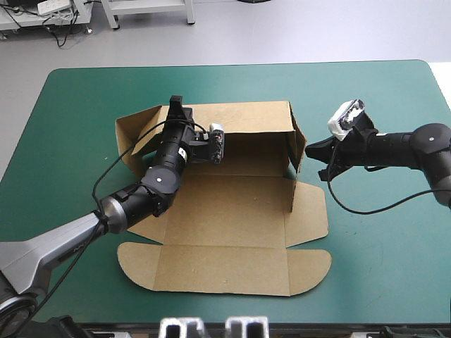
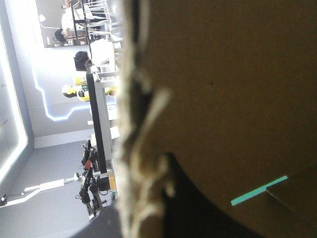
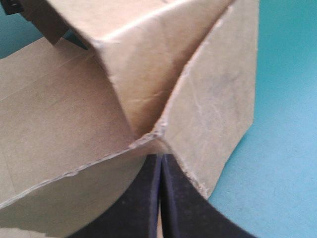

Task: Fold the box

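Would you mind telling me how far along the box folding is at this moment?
Roughly early. Done: the box's far wall stands upright, its right end flap bent forward. In hand: the left gripper is shut on the wall's left end; the right gripper, shut, noses that flap's corner. Left: the right side panel and the front lid lie flat, nothing tucked.

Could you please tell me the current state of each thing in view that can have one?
box: partly folded; far wall and its right end flap raised, near flaps flat.
left gripper: jaws shut on the box's far wall.
right gripper: jaws shut, empty, at the right end flap's outer corner.
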Robot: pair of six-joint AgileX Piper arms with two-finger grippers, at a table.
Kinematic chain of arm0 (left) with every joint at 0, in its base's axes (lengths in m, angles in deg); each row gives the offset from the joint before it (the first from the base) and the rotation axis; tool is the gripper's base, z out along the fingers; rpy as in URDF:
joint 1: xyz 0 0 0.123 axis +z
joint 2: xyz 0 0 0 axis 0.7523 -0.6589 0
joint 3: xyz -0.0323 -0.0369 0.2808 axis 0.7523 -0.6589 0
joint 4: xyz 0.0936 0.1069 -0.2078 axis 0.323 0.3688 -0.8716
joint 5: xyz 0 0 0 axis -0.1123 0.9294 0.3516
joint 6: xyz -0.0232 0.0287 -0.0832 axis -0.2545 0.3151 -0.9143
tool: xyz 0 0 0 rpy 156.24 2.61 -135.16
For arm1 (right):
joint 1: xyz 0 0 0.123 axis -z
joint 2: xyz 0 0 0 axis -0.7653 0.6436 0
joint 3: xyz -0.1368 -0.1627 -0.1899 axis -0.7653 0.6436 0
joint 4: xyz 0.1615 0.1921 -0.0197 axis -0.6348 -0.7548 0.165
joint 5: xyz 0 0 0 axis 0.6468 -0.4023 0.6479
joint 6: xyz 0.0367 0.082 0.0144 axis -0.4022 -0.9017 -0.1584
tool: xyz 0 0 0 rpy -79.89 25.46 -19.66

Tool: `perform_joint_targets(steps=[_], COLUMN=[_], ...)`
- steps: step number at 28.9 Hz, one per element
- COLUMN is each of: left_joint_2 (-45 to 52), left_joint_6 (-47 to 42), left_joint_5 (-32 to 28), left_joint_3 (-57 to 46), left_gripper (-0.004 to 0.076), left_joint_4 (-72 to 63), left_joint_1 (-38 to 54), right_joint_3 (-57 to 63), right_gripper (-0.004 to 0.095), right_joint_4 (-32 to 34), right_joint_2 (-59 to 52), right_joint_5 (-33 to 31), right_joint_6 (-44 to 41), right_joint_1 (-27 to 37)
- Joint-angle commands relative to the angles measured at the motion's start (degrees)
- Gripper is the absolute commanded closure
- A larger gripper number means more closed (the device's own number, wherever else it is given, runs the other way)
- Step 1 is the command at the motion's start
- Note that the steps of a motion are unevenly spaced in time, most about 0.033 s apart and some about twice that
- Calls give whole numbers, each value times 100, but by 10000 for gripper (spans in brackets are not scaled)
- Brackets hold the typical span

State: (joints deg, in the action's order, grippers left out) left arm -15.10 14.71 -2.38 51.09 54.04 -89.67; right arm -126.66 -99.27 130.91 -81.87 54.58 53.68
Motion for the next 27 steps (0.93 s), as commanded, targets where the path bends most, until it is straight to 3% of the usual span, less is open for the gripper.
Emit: perform_joint_targets(steps=[1,5,8,10,14,16,22,27], left_joint_2=[155,155,155,155,155,155,142,117], left_joint_6=[3,3,3,3,13,13,13,75], left_joint_5=[3,46,61,51,15,-84,-192,-260], left_joint_3=[132,132,132,132,132,132,132,142], left_gripper=[734,734,734,734,734,734,734,709], left_joint_4=[138,138,138,138,138,138,138,138], left_joint_1=[-11,-11,-11,-11,-11,-11,-11,-11], right_joint_3=[-67,-67,-79,-79,-79,-79,-79,-166], right_gripper=[931,929,835,668,124,-33,-18,-18], right_joint_4=[-37,186,501,612,653,463,324,98], right_joint_2=[-307,-307,-307,-307,-307,-279,51,65], right_joint_5=[186,493,276,15,-213,-130,386,1509], right_joint_6=[44,56,97,192,144,116,260,176], right_joint_1=[-212,-242,-242,-242,-242,-284,-972,-1567])
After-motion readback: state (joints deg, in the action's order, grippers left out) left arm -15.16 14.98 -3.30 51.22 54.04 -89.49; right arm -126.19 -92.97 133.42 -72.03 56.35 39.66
